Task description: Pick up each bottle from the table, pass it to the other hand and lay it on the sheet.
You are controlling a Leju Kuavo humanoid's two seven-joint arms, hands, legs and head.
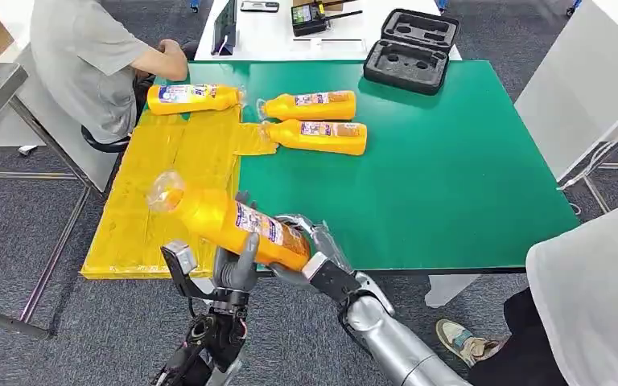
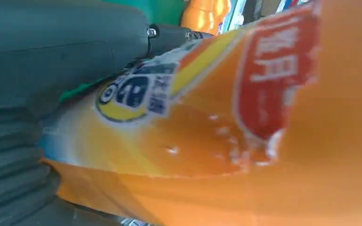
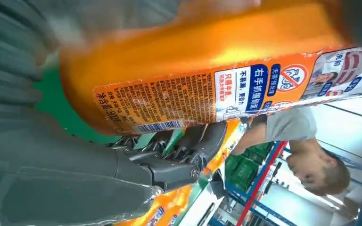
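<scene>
An orange bottle (image 1: pixel 224 219) with a clear cap hangs tilted over the front edge of the green table (image 1: pixel 451 177), cap toward the yellow sheet (image 1: pixel 169 185). My left hand (image 1: pixel 235 272) props its open fingers against the bottle's middle from below. My right hand (image 1: pixel 315 256) grips the bottle's base end. Up close, the bottle (image 2: pixel 217 141) presses against my left hand (image 2: pixel 37 70), and the bottle (image 3: pixel 193 61) lies over my right hand's fingers (image 3: pixel 169 165). Another bottle (image 1: pixel 193 98) lies on the sheet's far end. Two more (image 1: pixel 310 104) (image 1: pixel 322 137) lie on the table beside the sheet.
A black foam case (image 1: pixel 412 50) sits at the table's far edge. One person (image 1: pixel 88 56) sits at the far left by the sheet, and another person (image 1: pixel 587 305) stands close at my right. A white table with devices (image 1: pixel 290 24) stands behind.
</scene>
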